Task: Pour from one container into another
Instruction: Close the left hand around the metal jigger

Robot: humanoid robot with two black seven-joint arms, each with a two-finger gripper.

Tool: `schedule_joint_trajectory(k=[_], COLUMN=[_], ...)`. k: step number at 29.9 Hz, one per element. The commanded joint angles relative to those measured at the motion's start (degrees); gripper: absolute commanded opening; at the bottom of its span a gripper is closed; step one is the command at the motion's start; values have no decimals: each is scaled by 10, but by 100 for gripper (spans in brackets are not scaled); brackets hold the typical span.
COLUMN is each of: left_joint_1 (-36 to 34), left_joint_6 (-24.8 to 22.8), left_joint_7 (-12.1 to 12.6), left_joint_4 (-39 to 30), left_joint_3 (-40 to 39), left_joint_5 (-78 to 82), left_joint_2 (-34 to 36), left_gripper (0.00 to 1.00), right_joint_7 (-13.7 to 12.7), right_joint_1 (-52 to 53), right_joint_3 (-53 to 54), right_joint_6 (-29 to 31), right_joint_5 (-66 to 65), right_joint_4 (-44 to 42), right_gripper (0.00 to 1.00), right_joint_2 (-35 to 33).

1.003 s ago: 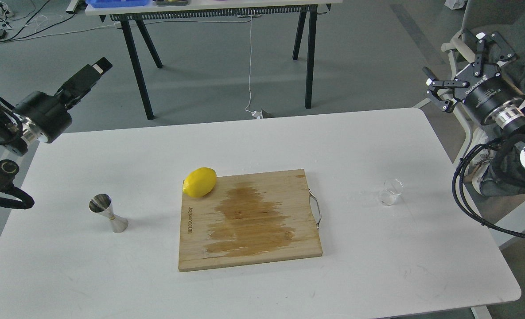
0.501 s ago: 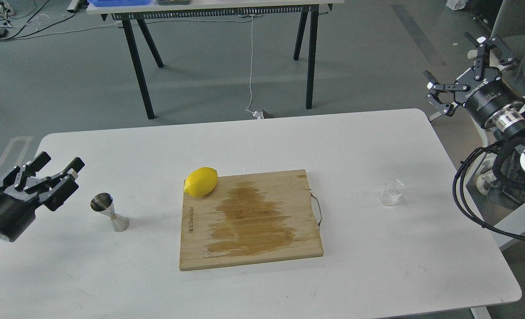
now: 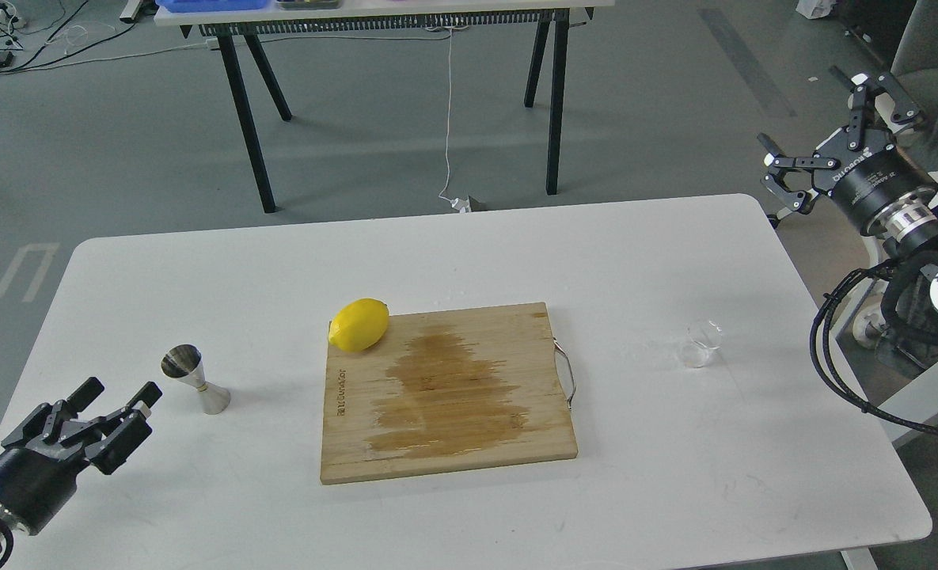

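Observation:
The small clear glass cup (image 3: 699, 344) stands on the white table (image 3: 469, 261) toward the right, nothing touching it. The steel jigger (image 3: 195, 379) stands upright on the left side of the table. My left gripper (image 3: 120, 396) hovers low just left and in front of the jigger, fingers spread, empty. My right gripper (image 3: 821, 123) hangs off the table's far right corner, well behind and to the right of the glass cup, open and empty.
A bamboo cutting board (image 3: 446, 392) with a wet stain lies in the middle, a metal handle (image 3: 565, 378) on its right edge. A lemon (image 3: 359, 324) rests at its far left corner. Behind stands another table on black legs (image 3: 243, 119).
My left arm has swung down from high at the left to low beside the jigger. My right gripper has barely moved. The cup, jigger, lemon and board have not moved.

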Motion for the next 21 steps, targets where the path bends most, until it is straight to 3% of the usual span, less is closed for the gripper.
schedule_joint_trajectory(k=[1,10,21], left_joint_1=[-4,-23,-41], left_joint_6=[0,0,0], left_joint_7=[0,0,0], left_joint_4=[36,112,130], left_joint_3=[1,12,14], left_joint_5=[3,3,3], left_joint_2=[-32,-88,-136], left_gripper=[99,99,99], right_joint_7=[0,0,0], right_joint_1=[0,-1,-4], right_joint_3=[2,2,2], right_joint_6=[0,0,0], right_joint_5=[0,0,0], right_joint_4=[1,1,2], right_gripper=[99,99,99], right_joint_2=[0,-1,-1])
